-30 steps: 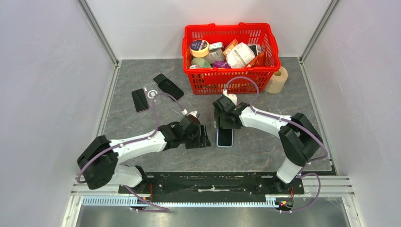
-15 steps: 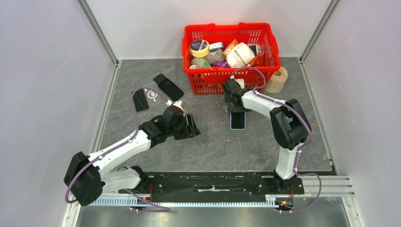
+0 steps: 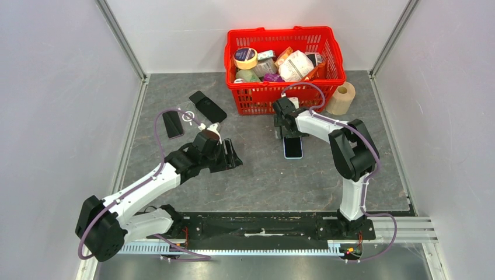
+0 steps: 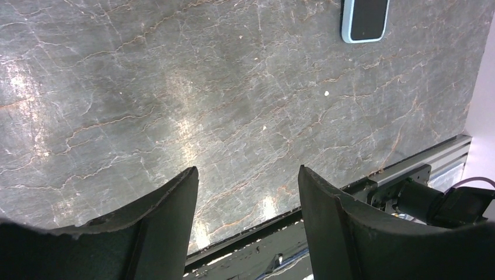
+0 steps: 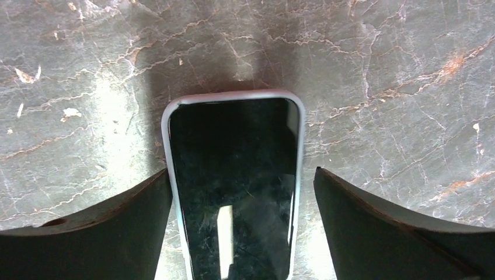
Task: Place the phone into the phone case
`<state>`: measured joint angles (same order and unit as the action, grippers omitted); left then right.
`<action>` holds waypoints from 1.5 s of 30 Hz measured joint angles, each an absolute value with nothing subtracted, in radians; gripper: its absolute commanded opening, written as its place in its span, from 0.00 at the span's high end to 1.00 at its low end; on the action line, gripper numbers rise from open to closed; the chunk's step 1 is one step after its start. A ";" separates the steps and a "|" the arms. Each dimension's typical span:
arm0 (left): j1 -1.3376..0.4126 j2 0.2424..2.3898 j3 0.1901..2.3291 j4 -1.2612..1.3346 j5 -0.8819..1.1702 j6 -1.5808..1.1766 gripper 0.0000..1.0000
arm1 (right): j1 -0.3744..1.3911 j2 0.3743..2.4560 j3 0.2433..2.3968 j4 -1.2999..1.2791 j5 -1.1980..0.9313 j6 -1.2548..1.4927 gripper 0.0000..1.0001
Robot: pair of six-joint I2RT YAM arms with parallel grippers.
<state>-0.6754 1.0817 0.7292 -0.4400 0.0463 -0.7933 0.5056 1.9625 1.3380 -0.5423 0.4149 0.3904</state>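
The phone (image 3: 293, 149) lies flat on the grey table, black screen up, sitting inside a pale blue phone case (image 5: 167, 146) whose rim frames it. My right gripper (image 3: 286, 134) hovers over its far end, just in front of the basket. In the right wrist view the right gripper (image 5: 242, 171) is open. Its left finger (image 5: 117, 227) is at the case edge and its right finger (image 5: 397, 227) stands clear of it. My left gripper (image 3: 232, 156) is open and empty to the left; the left wrist view shows the left gripper (image 4: 247, 168) over bare table, with the phone (image 4: 365, 17) far off.
A red basket (image 3: 284, 98) full of groceries stands at the back, with a tape roll (image 3: 344, 98) to its right. At the back left lie a black phone (image 3: 173, 123), a clear case (image 3: 188, 114) and another black slab (image 3: 208, 106). Enclosure walls stand on both sides.
The right arm carried the cased phone from mid-table back toward the basket and its jaws have widened off it. The left arm swung back and left.
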 measured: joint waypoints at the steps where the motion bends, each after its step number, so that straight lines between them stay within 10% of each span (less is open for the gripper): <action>1: -0.674 1.081 0.727 -0.440 0.047 -0.793 0.30 | 0.506 1.962 1.338 -0.541 0.412 0.390 0.03; 18: -0.533 1.163 0.793 -0.451 -0.109 -0.843 0.32 | 0.502 1.597 1.192 -0.576 0.224 0.513 0.03; 45: -0.227 2.033 1.482 -0.405 -0.330 -0.835 0.58 | 0.529 1.091 0.876 -0.572 0.023 0.629 0.07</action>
